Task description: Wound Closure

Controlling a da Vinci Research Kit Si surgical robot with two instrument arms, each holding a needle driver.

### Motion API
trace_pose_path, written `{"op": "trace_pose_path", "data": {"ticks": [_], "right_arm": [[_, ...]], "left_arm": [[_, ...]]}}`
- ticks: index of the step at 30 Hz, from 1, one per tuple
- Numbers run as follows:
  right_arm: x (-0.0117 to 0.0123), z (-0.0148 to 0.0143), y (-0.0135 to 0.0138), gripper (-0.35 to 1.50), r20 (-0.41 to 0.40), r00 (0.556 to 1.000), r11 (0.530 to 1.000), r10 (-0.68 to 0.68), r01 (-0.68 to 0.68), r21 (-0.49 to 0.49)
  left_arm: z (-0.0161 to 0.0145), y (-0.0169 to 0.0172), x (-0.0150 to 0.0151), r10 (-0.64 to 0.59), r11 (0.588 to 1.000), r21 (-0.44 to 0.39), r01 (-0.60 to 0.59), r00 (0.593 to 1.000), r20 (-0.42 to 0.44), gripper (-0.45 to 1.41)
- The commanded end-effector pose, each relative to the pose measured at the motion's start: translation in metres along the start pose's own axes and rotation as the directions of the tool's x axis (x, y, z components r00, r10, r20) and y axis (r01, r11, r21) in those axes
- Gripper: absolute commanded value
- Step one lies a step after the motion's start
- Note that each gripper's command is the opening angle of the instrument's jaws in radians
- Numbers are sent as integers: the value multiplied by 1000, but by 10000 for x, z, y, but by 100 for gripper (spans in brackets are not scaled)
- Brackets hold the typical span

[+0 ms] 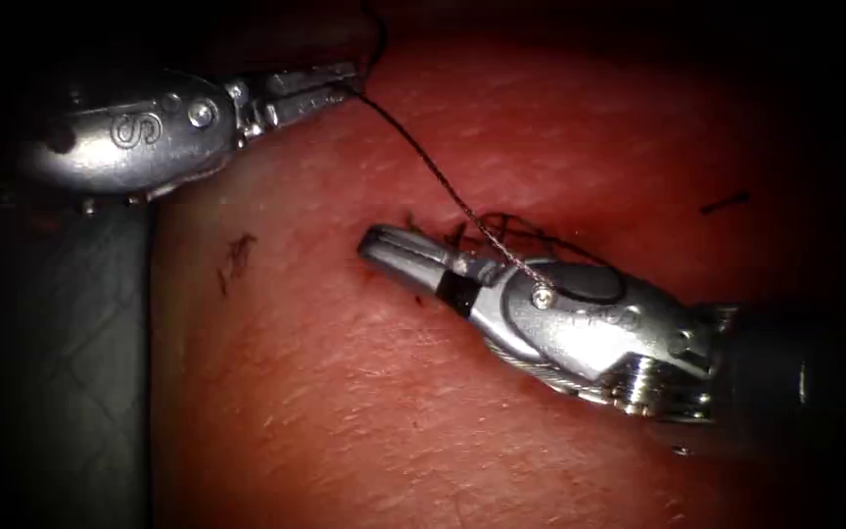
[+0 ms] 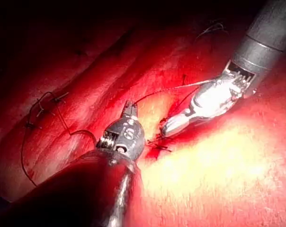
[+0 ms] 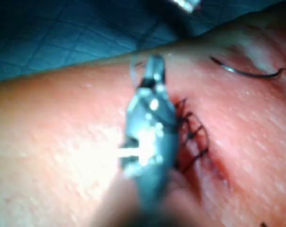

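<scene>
A: Thread runs taut from the stitched cut up toward ten o'clock, straight into the left tool.

B: Is the left tool holding it?

A: Yes, its jaws are closed on the thread at their tip, at about eleven o'clock from the cut. From the left wrist camera the same strand stretches between the left tool and the right one.

B: And the right tool?

A: The right tool lies just at the cut, coming in from four o'clock, jaws pressed together. The thread crosses over its wrist; I cannot tell whether anything sits between the jaws.

B: Where is the needle?

A: The needle lies free on the tissue, seen from the right wrist camera, at about two o'clock from the right tool. No tool holds it, and it looks to rest on the surface rather than in it.

B: Anything else?

A: Dark stitches cross the cut just beside the right tool. A loose loop of thread trails over the tissue, and blue cloth lies beyond the tissue's edge.
</scene>
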Motion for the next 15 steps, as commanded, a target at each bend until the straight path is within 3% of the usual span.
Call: {"op": "trace_pose_path", "data": {"ticks": [1,15], "right_arm": [[-9,2,3,-35,3,1000,1000,2,-2,-3],[-6,-11,62,-35,39,998,999,-48,48,-5]], "left_arm": [[8,9,-6,2,1000,-5,-2,1000,3,-45],[7,60,-36,-3,999,-40,4,1000,18,-45]]}}
